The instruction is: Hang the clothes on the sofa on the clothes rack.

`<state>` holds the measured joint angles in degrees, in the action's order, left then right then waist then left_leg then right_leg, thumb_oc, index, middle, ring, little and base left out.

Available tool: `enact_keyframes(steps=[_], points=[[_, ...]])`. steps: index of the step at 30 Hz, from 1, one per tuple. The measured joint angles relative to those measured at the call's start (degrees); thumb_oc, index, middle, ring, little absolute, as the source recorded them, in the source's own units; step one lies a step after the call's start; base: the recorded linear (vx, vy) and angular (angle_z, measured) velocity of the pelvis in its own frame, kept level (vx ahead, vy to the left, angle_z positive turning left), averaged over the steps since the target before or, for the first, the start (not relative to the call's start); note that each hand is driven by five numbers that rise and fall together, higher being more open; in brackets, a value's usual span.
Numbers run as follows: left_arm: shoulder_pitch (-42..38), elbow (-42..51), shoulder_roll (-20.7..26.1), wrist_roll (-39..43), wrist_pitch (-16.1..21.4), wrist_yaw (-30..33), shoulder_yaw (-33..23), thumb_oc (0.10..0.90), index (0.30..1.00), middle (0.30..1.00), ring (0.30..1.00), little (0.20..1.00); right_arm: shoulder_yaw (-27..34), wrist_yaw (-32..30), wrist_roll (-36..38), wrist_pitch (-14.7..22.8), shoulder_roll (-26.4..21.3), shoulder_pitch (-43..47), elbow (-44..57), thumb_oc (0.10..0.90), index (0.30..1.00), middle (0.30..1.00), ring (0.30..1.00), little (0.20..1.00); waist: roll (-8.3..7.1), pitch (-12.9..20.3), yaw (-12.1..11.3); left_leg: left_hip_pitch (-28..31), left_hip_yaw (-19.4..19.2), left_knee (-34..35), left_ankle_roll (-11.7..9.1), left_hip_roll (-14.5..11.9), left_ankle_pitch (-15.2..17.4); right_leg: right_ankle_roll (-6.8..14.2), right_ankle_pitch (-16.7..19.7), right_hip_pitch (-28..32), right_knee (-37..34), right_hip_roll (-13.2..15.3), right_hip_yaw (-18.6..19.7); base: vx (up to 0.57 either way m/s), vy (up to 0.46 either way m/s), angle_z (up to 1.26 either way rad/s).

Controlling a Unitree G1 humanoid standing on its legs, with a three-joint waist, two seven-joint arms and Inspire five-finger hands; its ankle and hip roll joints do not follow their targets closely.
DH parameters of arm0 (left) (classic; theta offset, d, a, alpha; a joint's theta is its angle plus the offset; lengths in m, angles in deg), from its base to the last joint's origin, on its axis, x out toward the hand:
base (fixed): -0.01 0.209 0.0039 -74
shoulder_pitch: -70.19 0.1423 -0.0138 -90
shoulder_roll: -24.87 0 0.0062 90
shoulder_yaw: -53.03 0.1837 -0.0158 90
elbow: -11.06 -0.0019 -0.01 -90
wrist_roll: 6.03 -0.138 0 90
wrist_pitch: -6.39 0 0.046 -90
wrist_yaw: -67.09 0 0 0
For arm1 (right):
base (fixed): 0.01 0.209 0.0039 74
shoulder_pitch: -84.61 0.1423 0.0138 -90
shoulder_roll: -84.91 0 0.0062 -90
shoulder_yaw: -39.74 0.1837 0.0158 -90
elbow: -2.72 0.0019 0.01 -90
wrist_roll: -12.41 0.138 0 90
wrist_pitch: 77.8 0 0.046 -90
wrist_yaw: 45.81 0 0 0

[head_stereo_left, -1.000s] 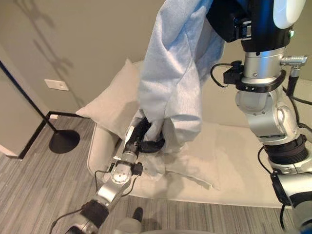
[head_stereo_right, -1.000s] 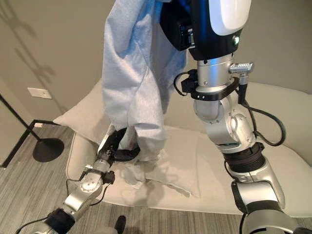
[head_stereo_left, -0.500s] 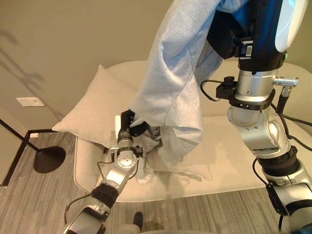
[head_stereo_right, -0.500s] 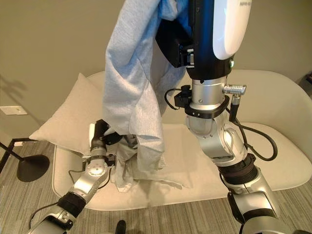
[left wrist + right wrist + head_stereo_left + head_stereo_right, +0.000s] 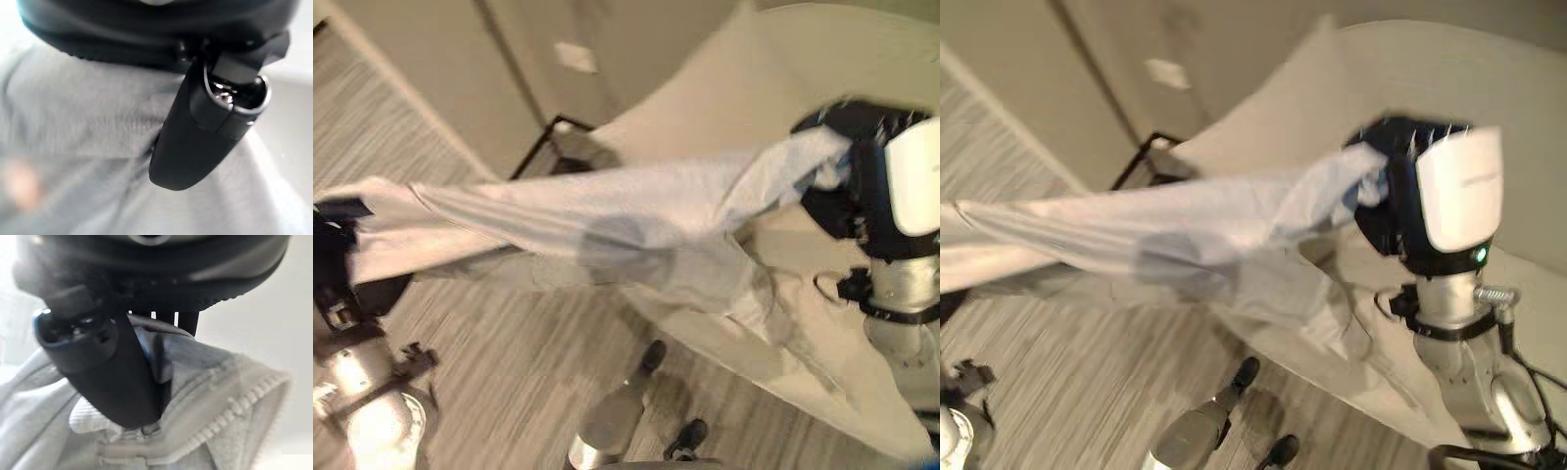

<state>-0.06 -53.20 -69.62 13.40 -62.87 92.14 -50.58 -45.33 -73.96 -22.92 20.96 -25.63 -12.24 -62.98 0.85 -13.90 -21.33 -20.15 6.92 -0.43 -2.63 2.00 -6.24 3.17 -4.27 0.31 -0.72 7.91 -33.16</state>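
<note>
A pale grey garment [image 5: 607, 235] is stretched out in the air between the two robot hands, lifted clear of the cream sofa [image 5: 822, 69]. Its long axis runs nearly level across the scene, from the robot's far left to its right, sagging a little in the middle, with a loose fold hanging down toward the sofa seat.

The left robot hand [image 5: 337, 264] sits at the left end of the garment. In its wrist view the thumb [image 5: 195, 142] presses down on grey cloth, so it appears closed on the garment. The right robot hand [image 5: 847, 162] holds the other end, above the sofa. Its wrist view shows the thumb [image 5: 112, 377] pinching a ribbed hem or collar [image 5: 230, 411], so it too is gripping the garment.

A light cushion [image 5: 1263, 117] leans at the sofa's left end. A black floor stand [image 5: 543, 147] shows on the striped floor behind the cloth.

No clothes rack can be made out, so which hand is nearer to it cannot be judged. The fingers of both hands are largely hidden in the fabric, and the head views are blurred.
</note>
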Motion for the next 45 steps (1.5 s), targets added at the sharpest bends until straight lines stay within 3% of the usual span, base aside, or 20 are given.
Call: enact_keyframes(steps=[2,3,4,5,7,8,13,14,15,17,18,19,21,23,28,31,35,39,42,45], points=[[-3.59,-8.66,-0.59,10.00,-0.73,-2.45,4.77,0.400,0.300,0.300,0.300,0.300,-6.83,3.58,0.48,-1.03,8.41,-0.90,-7.10,0.400,0.300,0.300,0.300,0.300,-0.74,-0.48,3.24,7.14,-3.45,-0.56,-1.02,-13.04,-1.01,-0.91,-0.63,3.10,4.83,3.01,3.56,-0.07,0.648,1.00],[-3.36,-12.00,-1.67,15.82,-1.24,-3.96,9.62,0.400,0.300,0.300,0.300,0.300,-7.46,5.33,3.16,-0.85,6.89,-3.70,-10.63,0.400,0.300,0.300,0.300,0.300,3.25,-0.87,5.39,16.52,-6.48,1.41,2.70,-22.04,-13.08,0.32,-2.31,-1.90,23.43,6.44,9.61,-0.02,0.659,0.12],[-3.76,-12.72,-2.32,18.55,-1.73,-4.51,11.72,0.400,0.300,0.300,0.300,0.300,-7.68,5.68,4.64,-1.19,6.68,-4.26,-11.44,0.400,0.300,0.300,0.300,0.300,3.99,-1.55,7.92,18.11,-5.87,3.03,1.26,-22.03,-11.99,2.06,-4.85,-6.72,32.19,9.66,11.66,-0.04,0.749,0.23],[-4.11,-13.04,-1.29,21.26,-2.81,-5.79,13.18,0.400,0.300,0.300,0.300,0.300,-8.94,6.55,6.72,-2.87,7.39,-4.39,-12.08,0.400,0.300,0.300,0.300,0.300,2.42,-1.20,11.25,17.28,-7.41,3.09,-1.54,-19.59,-9.31,4.65,-7.12,-8.90,28.28,13.02,11.10,-0.05,0.582,0.61],[-9.42,-14.73,3.58,23.46,-5.09,-10.78,18.07,0.400,0.300,0.300,0.300,0.300,-10.14,8.99,9.24,-3.62,7.41,-3.61,-12.77,0.400,0.300,0.300,0.300,0.300,-1.23,-2.03,14.31,15.37,-6.69,-1.29,-10.74,-17.31,2.10,6.45,9.05,-10.90,11.26,16.21,8.65,-0.09,0.709,0.48],[-10.46,-15.64,3.66,23.62,-6.39,-11.83,20.01,0.400,0.300,0.300,0.300,0.300,-10.81,9.46,9.47,-3.88,7.49,-1.94,-14.82,0.400,0.300,0.300,0.300,0.300,-0.40,-1.63,14.46,16.38,-7.11,-2.32,-12.23,-18.43,6.44,8.38,9.58,-9.45,10.27,15.28,8.29,-0.14,0.656,0.00],[-11.18,-16.32,9.37,22.84,-8.45,-16.28,29.44,0.400,0.300,0.300,0.300,0.300,-9.36,9.99,7.89,-4.39,10.27,2.68,-14.31,0.400,0.300,0.300,0.300,0.300,-3.37,0.35,13.36,14.00,-8.81,-12.35,-9.74,-13.82,12.09,5.52,18.17,-2.64,3.20,19.13,7.94,-0.22,0.675,0.01],[-11.62,-16.35,10.32,22.62,-8.74,-16.61,29.77,0.400,0.300,0.300,0.300,0.300,-8.83,9.43,7.10,-4.75,10.44,3.41,-14.30,0.400,0.300,0.300,0.300,0.300,-3.70,0.34,13.13,13.06,-8.81,-14.83,-8.21,-12.48,13.61,4.14,19.28,-1.99,3.20,20.37,6.77,-0.14,0.524,0.18],[-11.84,-16.35,12.28,19.40,-8.84,-16.59,29.63,0.400,0.300,0.300,0.300,0.300,-8.18,8.93,6.98,-6.11,12.03,4.65,-14.58,0.400,0.300,0.300,0.300,0.300,-3.97,0.37,13.20,11.69,-9.02,-17.94,-4.27,-10.02,15.71,-1.44,23.81,-2.25,2.77,23.48,5.45,-0.07,0.521,0.21],[-11.79,-16.51,12.66,17.79,-8.85,-16.14,28.20,0.400,0.300,0.300,0.300,0.300,-8.46,7.88,7.11,-6.50,12.47,3.73,-14.66,0.400,0.300,0.300,0.300,0.300,-4.83,0.62,13.83,11.71,-9.46,-18.96,-3.99,-7.10,15.83,-1.48,26.75,-1.93,3.85,25.08,4.97,0.03,0.521,0.35],[-12.54,-17.69,11.87,16.55,-8.96,-15.26,26.78,0.400,0.300,0.300,0.300,0.300,-8.66,7.98,7.07,-6.51,11.92,1.43,-14.27,0.400,0.300,0.300,0.300,0.300,-4.83,0.65,13.82,10.65,-7.59,-20.86,-2.15,-4.51,15.61,-4.22,32.85,-0.96,3.91,25.72,10.70,0.08,0.510,0.81],[-12.82,-18.25,11.35,15.88,-9.00,-15.09,25.96,0.400,0.300,0.300,0.300,0.300,-8.53,7.99,7.04,-6.56,11.86,-0.29,-14.24,0.400,0.300,0.300,0.300,0.300,-4.28,0.93,14.23,10.83,-5.74,-19.92,-1.94,-5.14,15.41,-3.63,30.49,-1.58,6.22,25.78,15.33,0.10,0.472,0.92],[-12.17,-18.40,10.81,15.90,-8.90,-14.41,23.23,0.400,0.300,0.300,0.300,0.300,-8.86,8.74,7.00,-5.88,12.83,-2.14,-14.23,0.400,0.300,0.300,0.300,0.300,-3.68,1.02,13.62,11.41,-3.51,-17.21,-0.02,-5.25,14.36,4.18,13.54,-5.01,15.14,19.61,19.78,0.10,0.309,0.54],[-9.66,-18.88,10.98,15.85,-8.98,-13.84,20.64,0.400,0.300,0.300,0.300,0.300,-8.92,9.30,7.03,-4.67,12.16,-4.28,-13.90,0.400,0.300,0.300,0.300,0.300,-3.51,1.27,13.62,17.07,-2.39,-7.53,0.13,-6.00,8.82,-0.47,-0.09,-6.90,24.90,8.56,20.11,0.14,0.211,0.41],[-9.02,-20.71,9.25,12.84,-9.82,-13.66,22.53,0.400,0.300,0.300,0.300,0.300,-8.82,9.44,7.74,-2.74,10.76,-3.70,-13.56,0.400,0.300,0.300,0.300,0.300,-3.06,0.58,16.88,17.45,1.92,-4.42,1.32,-7.98,8.14,0.48,-2.42,-10.79,18.76,-9.65,31.90,0.23,0.171,0.29],[-8.89,-20.86,9.63,10.18,-11.38,-15.30,27.99,0.400,0.300,0.300,0.300,0.300,-8.14,9.64,9.69,-3.64,9.94,-3.91,-14.85,0.400,0.300,0.300,0.300,0.300,-5.34,0.68,20.43,19.48,5.75,-2.15,0.31,-4.60,6.93,-2.89,1.27,-6.81,11.74,-8.26,28.30,0.26,-0.008,0.84],[-7.64,-18.49,8.38,9.16,-11.57,-17.12,29.49,0.400,0.300,0.300,0.300,0.300,-8.80,9.18,11.31,-3.94,9.70,-2.21,-15.00,0.400,0.300,0.300,0.300,0.300,-3.89,1.26,20.83,22.69,3.58,-2.93,1.16,-3.27,9.20,-4.02,0.50,-5.09,10.76,-8.93,27.15,0.21,0.057,0.13],[-8.59,-18.26,8.15,9.17,-11.25,-16.76,26.30,0.400,0.300,0.300,0.300,0.300,-11.40,9.21,11.49,-3.65,8.48,0.39,-15.07,0.400,0.300,0.300,0.300,0.300,-3.59,1.35,17.87,13.46,-3.84,-22.97,-3.04,-1.08,7.64,-5.18,0.63,-2.05,7.72,-6.20,26.17,0.08,0.028,0.07],[-8.23,-18.55,7.12,9.23,-11.07,-15.23,23.27,0.400,0.300,0.300,0.300,0.300,-12.29,9.24,11.47,-3.23,7.66,0.89,-15.01,0.400,0.300,0.300,0.300,0.300,-3.03,1.68,16.91,8.51,-8.71,-31.12,-1.60,-2.23,6.88,-7.38,2.50,0.60,3.78,-5.42,24.08,0.14,0.083,0.26],[-6.96,-18.51,6.90,9.31,-10.90,-14.13,21.64,0.400,0.300,0.300,0.300,0.300,-12.13,9.29,11.44,-3.15,7.60,0.97,-15.04,0.400,0.300,0.300,0.300,0.300,-3.12,1.71,16.50,8.59,-12.11,-25.14,0.97,-6.83,9.66,-6.78,2.28,2.49,1.89,-5.38,23.14,0.22,0.241,0.35]])
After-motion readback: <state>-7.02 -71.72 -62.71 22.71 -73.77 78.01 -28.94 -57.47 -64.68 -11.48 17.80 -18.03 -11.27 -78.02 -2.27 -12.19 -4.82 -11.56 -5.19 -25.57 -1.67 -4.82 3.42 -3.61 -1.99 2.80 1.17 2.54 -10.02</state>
